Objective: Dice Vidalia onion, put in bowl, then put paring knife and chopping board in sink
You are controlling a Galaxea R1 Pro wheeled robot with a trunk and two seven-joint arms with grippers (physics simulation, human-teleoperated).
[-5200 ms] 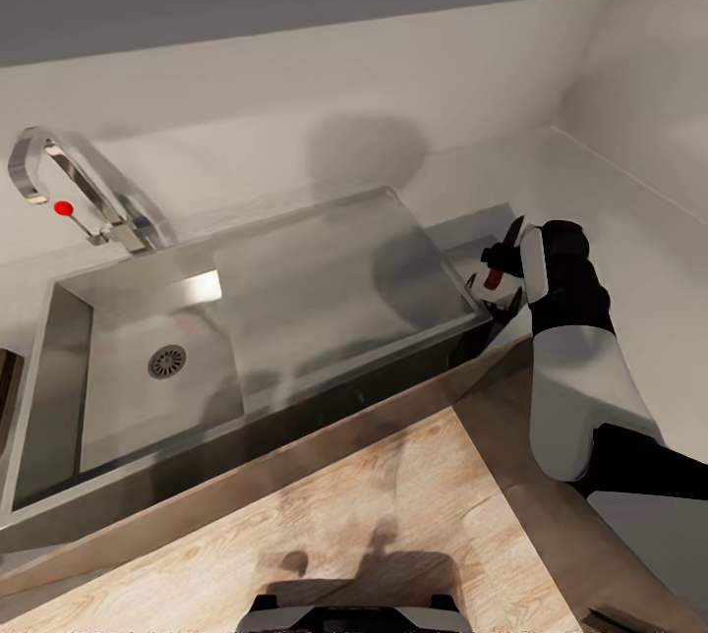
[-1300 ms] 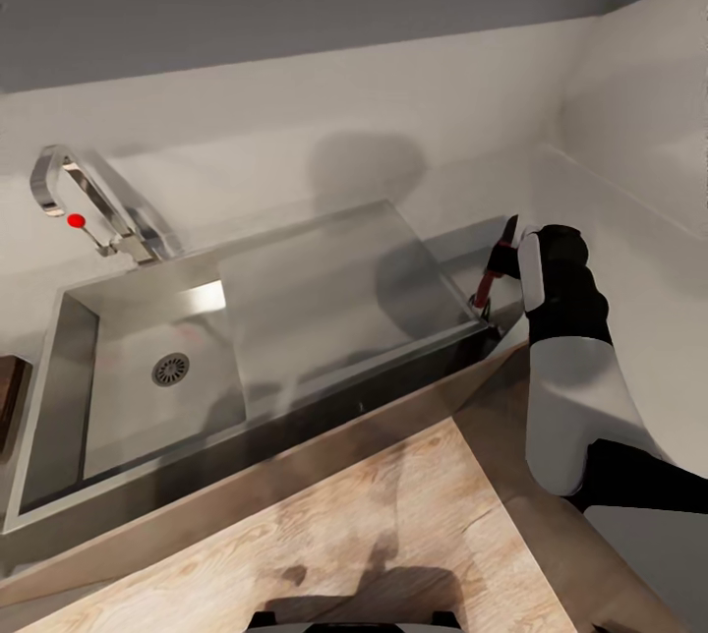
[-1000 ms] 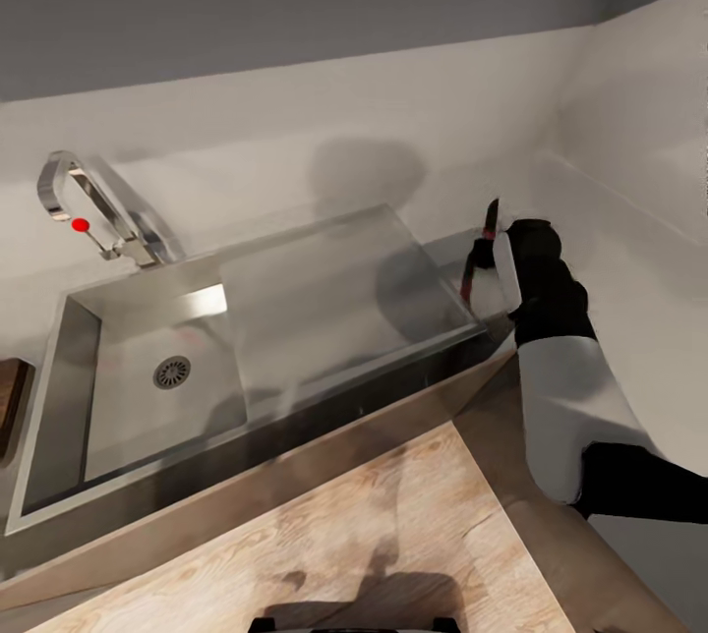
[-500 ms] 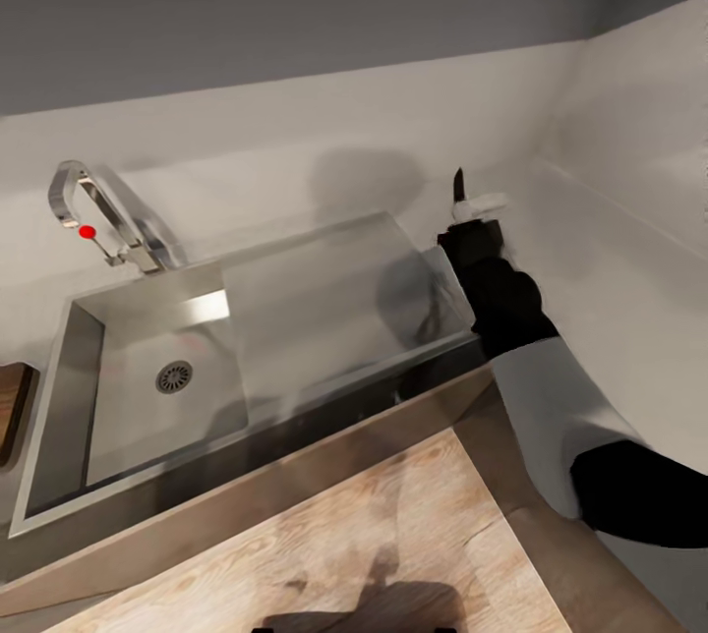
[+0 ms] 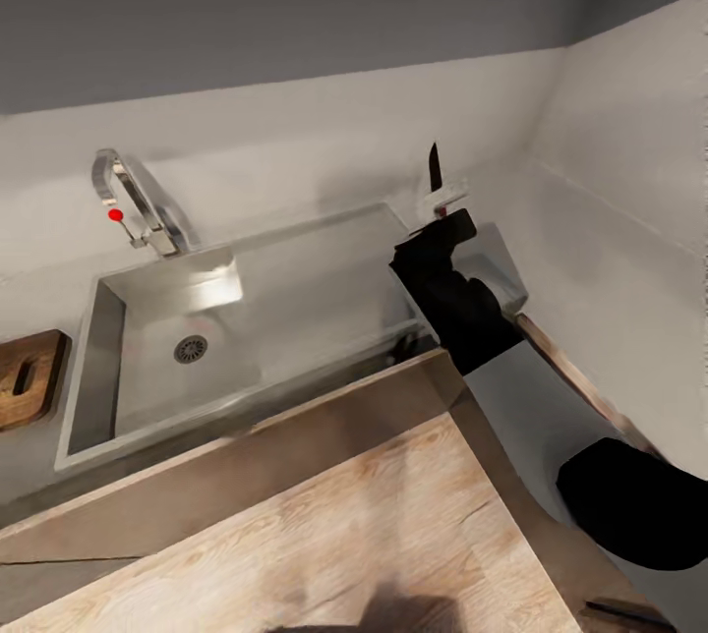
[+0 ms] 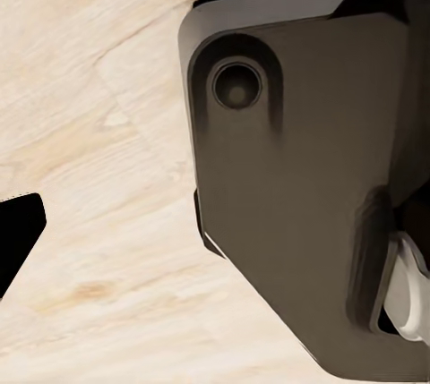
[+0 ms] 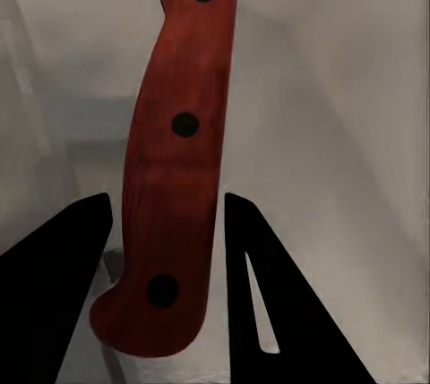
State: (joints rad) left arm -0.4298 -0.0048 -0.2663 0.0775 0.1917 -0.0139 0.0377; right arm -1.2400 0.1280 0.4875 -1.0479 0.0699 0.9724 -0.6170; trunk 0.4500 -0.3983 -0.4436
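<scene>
My right gripper (image 5: 442,210) is shut on the paring knife (image 5: 434,167), held above the right end of the sink's drainboard (image 5: 324,279) with the dark blade pointing up. The red handle (image 7: 179,160) sits between the two black fingers (image 7: 54,294). The grey steel sink (image 5: 108,358) has its drain (image 5: 190,349) at the left and a chrome faucet (image 5: 128,196) with a red knob behind. The brown chopping board (image 5: 25,377) lies on the countertop (image 5: 39,461) left of the sink. One finger of my left gripper (image 6: 16,241) shows over light wood. The onion and bowl are out of view.
A light wooden floor and brown cabinet fronts fill the foreground between me and the sink. White walls meet in a corner (image 5: 551,142) behind and right of the knife. A dark part of the robot's own body (image 6: 287,178) sits close to the left wrist camera.
The right gripper closed on the knife beside the sink's right end, then lifted it up and left, blade turning upright. The camera shifted, bringing the chopping board into view.
</scene>
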